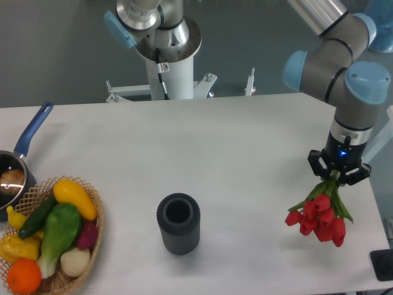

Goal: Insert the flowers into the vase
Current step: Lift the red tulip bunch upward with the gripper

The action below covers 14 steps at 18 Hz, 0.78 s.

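Observation:
A bunch of red tulips, the flowers (319, 218), hangs buds-down at the right side of the table, its green stems running up into my gripper (337, 176), which is shut on them. The vase (178, 223), a dark ribbed cylinder with an open round mouth, stands upright near the table's front middle, well to the left of the flowers and the gripper. Nothing is in its mouth.
A wicker basket (92, 209) of coloured vegetables sits at the front left corner. Behind it a blue-handled saucepan (32, 132) lies at the left edge. The arm's white base column (172, 67) stands behind the table. A dark object (382, 265) shows at the right edge.

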Motion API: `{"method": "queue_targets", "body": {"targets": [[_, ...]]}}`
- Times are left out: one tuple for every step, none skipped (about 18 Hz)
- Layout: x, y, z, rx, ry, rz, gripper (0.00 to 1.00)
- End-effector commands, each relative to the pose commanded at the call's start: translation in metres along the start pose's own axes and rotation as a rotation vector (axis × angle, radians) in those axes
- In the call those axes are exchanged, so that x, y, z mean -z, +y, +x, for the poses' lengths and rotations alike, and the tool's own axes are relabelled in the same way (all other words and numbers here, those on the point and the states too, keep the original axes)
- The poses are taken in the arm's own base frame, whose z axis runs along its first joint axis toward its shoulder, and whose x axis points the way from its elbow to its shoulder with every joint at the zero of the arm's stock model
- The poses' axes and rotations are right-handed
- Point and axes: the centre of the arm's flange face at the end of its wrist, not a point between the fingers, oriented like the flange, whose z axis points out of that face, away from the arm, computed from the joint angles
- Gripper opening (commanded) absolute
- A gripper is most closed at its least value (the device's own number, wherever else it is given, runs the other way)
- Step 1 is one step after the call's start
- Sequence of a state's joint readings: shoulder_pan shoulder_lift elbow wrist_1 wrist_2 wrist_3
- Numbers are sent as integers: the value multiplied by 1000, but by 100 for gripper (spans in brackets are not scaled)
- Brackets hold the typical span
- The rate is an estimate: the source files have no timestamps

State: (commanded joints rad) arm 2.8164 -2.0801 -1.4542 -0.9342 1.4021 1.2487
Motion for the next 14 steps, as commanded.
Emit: {"method": "queue_targets", "body": {"targets": [[2,0,0,1,-3,2,3],[10,-1,1,-1,-11,5,3],[14,0,1,2,-7,3,3],[17,0,2,6,-5,7,3],[19,-1,3,15,0,7,4],[21,-3,6,24,3,10,4],[27,-6,10,47,7,32,4],[34,-9,15,70,15,68,3],[44,-13,21,82,18,110,3],[57,-18,27,83,17,149,3],[71,-23,32,91,12,181,3],[79,-28,35,119,23,220,3],[82,-37,40,155,47,265,3],[89,-44,47,180,62,309,3]]}}
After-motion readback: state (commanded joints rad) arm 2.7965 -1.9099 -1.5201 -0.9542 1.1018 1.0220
